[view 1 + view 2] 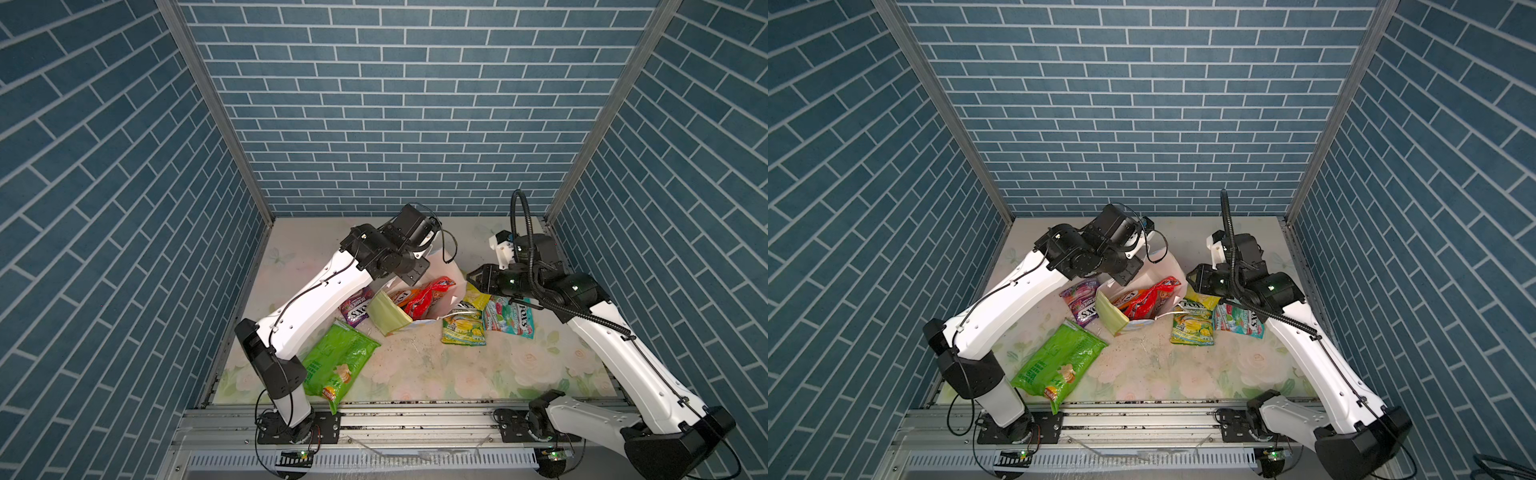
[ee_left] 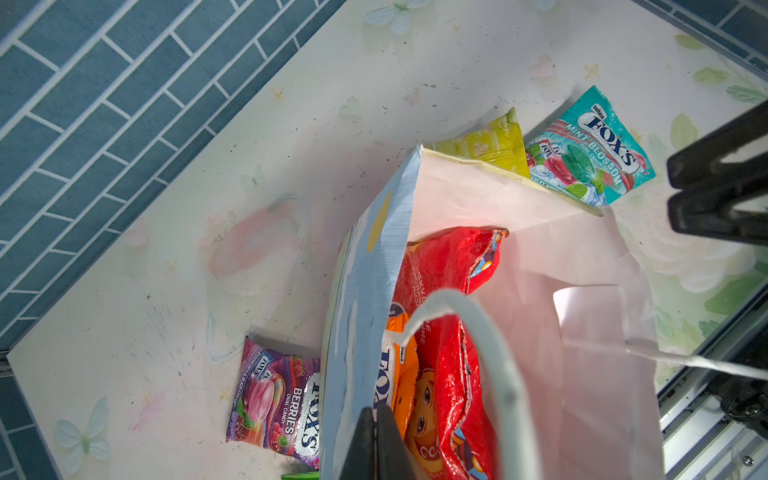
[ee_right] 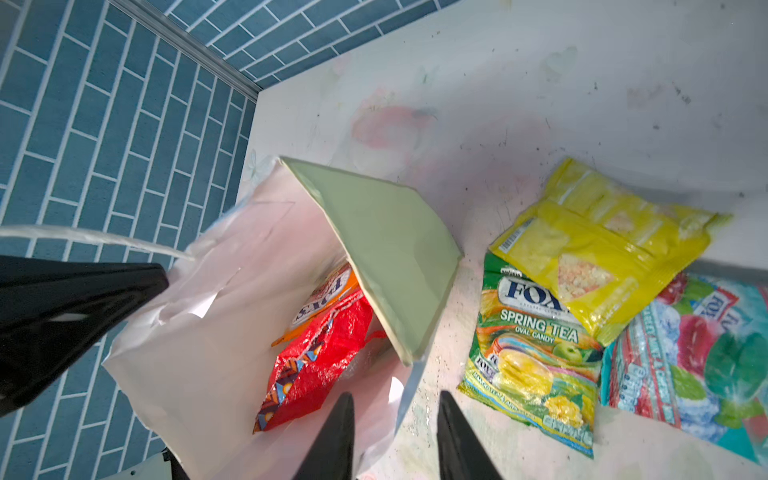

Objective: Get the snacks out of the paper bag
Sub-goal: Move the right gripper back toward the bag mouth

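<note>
Top views both have the big green chip bag (image 1: 336,365) lying flat on the surface (image 1: 436,370) over at the left, down by the left arm's base. The purple FOX'S berries pack (image 1: 355,309) is just behind it, right beside the paper bag (image 1: 388,316). The bag sits mid-surface, leaning with its mouth open toward the camera. It's not empty either: a red pack (image 1: 428,297) and an orange FOX'S pack (image 2: 405,365) are inside. Left wrist view shows the left fingers (image 2: 365,449) pinched together on the blue-print rim of the bag. Right of the bag there's a spring tea pack (image 1: 463,330), a yellow pack (image 1: 476,297) lying partly on it, and a mint blossom pack (image 1: 509,318) next to those. The right fingers (image 3: 334,444) are partway apart, holding nothing, hovering near the bag's right edge.
</note>
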Motion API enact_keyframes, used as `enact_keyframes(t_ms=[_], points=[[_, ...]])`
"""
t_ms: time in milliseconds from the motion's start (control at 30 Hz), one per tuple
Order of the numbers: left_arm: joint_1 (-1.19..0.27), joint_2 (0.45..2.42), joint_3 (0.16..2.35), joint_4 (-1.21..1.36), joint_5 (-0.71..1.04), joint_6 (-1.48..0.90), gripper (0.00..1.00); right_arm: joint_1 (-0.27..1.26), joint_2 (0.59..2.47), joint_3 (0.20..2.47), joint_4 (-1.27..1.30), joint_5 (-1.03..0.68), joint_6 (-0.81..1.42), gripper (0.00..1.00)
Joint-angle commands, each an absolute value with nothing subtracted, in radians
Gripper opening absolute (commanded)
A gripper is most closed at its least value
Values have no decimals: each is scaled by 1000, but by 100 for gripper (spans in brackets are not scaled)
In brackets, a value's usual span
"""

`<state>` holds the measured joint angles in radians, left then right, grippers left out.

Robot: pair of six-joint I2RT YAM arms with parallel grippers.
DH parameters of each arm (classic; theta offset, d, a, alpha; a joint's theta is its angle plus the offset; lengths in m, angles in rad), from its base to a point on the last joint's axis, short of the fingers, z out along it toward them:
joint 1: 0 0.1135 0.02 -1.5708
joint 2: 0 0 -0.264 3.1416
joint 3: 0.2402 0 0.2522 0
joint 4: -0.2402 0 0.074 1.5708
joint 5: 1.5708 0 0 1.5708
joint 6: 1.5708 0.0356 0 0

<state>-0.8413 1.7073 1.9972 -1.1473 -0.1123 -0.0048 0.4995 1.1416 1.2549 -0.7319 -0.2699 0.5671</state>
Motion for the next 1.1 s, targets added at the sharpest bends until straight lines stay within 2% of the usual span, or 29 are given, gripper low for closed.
enact_keyframes(t_ms=[0, 533, 767, 867, 967, 1067], points=[[-847, 1715, 2027, -1164, -127, -12, 7, 504, 1179, 1298, -706, -265, 494, 34], [-854, 1729, 2039, -1164, -119, -20, 7, 526, 1308, 1360, -667, -307, 420, 33], [-856, 1727, 2043, -1170, -117, -20, 7, 530, 1357, 1376, -661, -259, 395, 32], [-856, 1729, 2044, -1173, -118, -18, 7, 532, 1370, 1378, -658, -257, 387, 29], [-856, 1733, 2047, -1178, -117, -17, 7, 534, 1379, 1376, -652, -262, 385, 21], [-856, 1741, 2053, -1188, -118, -13, 17, 538, 1384, 1374, -644, -268, 384, 17]])
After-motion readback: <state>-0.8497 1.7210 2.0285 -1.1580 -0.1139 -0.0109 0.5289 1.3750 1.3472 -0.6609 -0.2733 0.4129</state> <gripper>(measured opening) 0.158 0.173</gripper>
